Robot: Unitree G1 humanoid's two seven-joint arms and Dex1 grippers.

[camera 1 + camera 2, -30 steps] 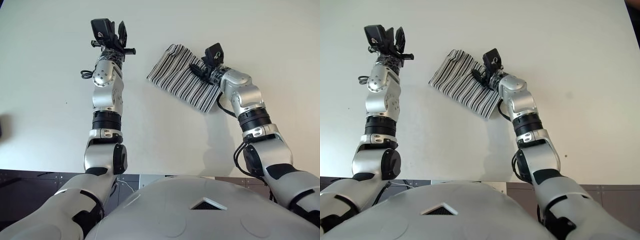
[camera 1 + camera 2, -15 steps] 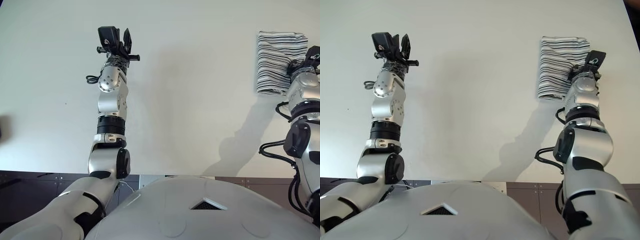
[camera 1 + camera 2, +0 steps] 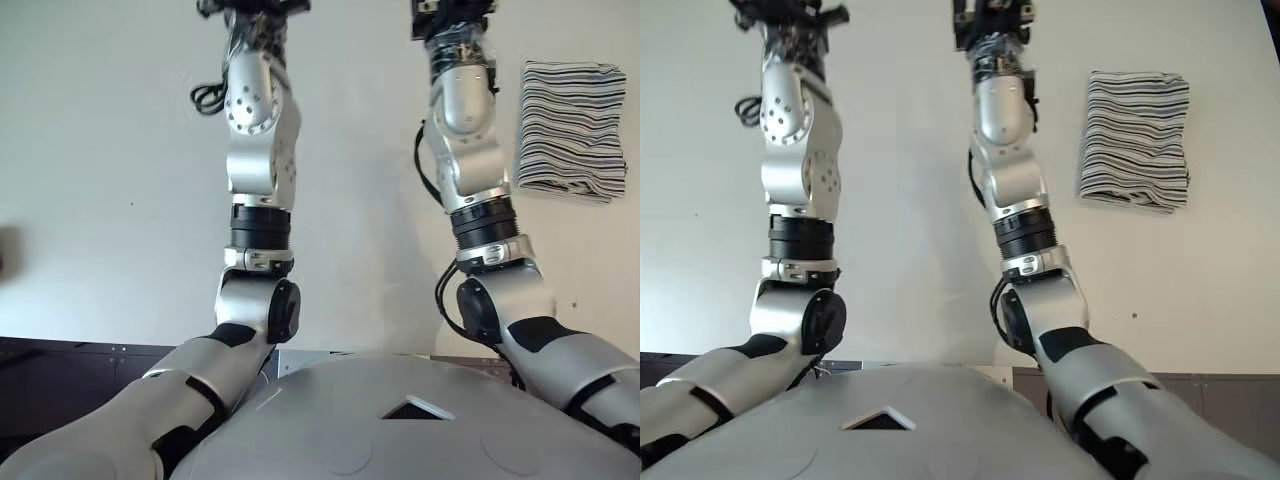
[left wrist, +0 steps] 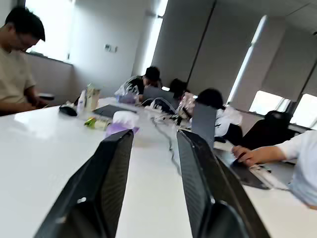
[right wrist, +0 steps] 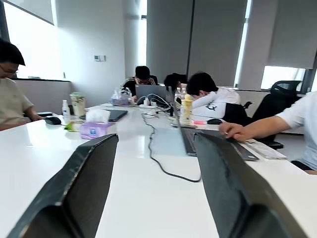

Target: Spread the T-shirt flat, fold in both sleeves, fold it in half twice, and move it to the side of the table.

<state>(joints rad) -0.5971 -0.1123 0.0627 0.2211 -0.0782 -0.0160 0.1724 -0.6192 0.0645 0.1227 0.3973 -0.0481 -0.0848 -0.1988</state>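
Holding both arms up toward 12 o'clock: my left arm (image 3: 258, 130) and right arm (image 3: 465, 130) are cut off at the top edge of the head views, so the fingertips can't be made out there. In the wrist views my left fingers (image 4: 119, 153) are spread apart with nothing between them. My right fingers (image 5: 91, 173) are also spread apart and grip nothing. The striped T-shirt (image 3: 570, 130) lies folded into a compact rectangle on the white table (image 3: 100, 150) at about 2 o'clock, toward the table's right side, apart from my right arm. Can't tell how many layers it has. Far clutter past the fingers is blurred.
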